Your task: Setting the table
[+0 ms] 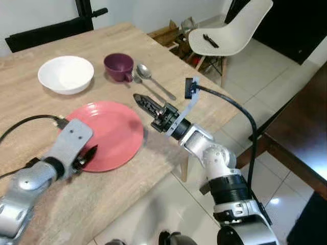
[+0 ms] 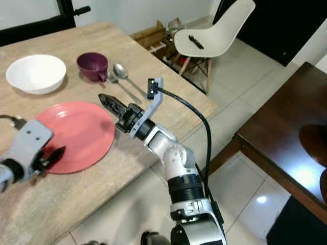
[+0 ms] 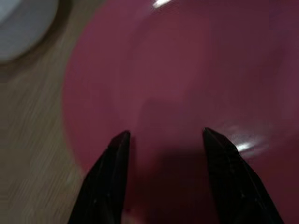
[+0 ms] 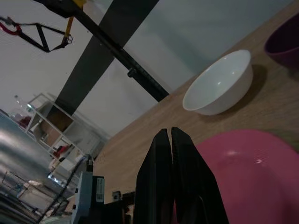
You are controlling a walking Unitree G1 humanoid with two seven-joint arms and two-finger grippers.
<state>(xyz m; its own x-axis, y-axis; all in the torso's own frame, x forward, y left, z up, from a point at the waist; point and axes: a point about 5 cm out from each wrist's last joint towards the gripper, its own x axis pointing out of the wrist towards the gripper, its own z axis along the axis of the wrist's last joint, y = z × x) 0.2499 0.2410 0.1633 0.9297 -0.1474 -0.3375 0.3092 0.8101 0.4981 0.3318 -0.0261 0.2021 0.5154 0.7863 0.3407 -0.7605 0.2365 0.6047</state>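
A pink plate [image 1: 110,133] lies on the wooden table [image 1: 168,76] near its front edge. My left gripper [image 1: 87,155] sits low over the plate's near left rim, its fingers [image 3: 112,158] open above the pink surface [image 3: 187,84] with nothing between them. My right gripper [image 1: 144,102] is shut and empty, hovering just off the plate's far right rim, pointing toward the back of the table. A white bowl [image 1: 66,74], a purple cup [image 1: 119,67] and a metal spoon [image 1: 153,79] with a fork beside it lie behind the plate.
A white chair [image 1: 230,30] stands past the table's right corner, with a small black object on its seat. A dark wooden table [image 2: 286,138] edge is at the far right over tiled floor. A black stand [image 1: 51,30] is behind the table.
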